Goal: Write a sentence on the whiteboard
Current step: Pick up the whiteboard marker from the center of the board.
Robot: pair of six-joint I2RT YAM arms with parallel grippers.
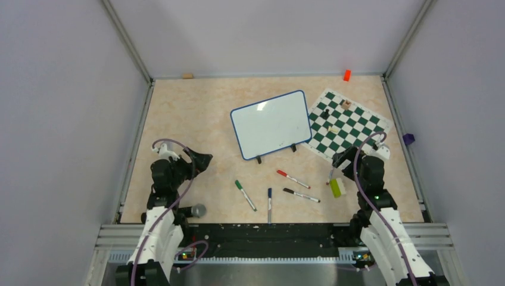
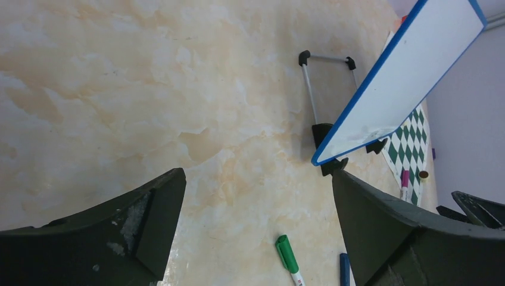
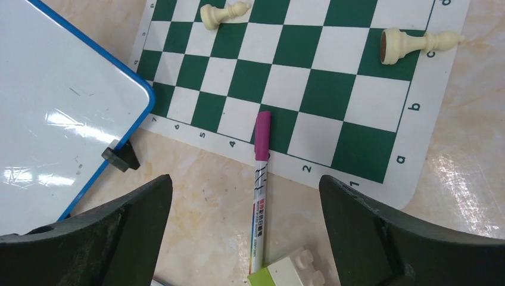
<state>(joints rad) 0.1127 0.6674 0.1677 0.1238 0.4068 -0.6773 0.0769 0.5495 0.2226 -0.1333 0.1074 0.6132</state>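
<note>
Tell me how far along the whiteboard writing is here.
Done: nothing; the whiteboard is blank apart from faint smudges. In hand: nothing; the left gripper and right gripper are both open and empty. The red marker lies on the table in front of the board. Left: pick up a marker and do all the writing.

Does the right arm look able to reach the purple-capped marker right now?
Probably yes. The right gripper is open, and the purple-capped marker lies uncovered between its fingers, its cap on the chess mat. Only the lime-and-white block by its near end might get nudged.
</note>
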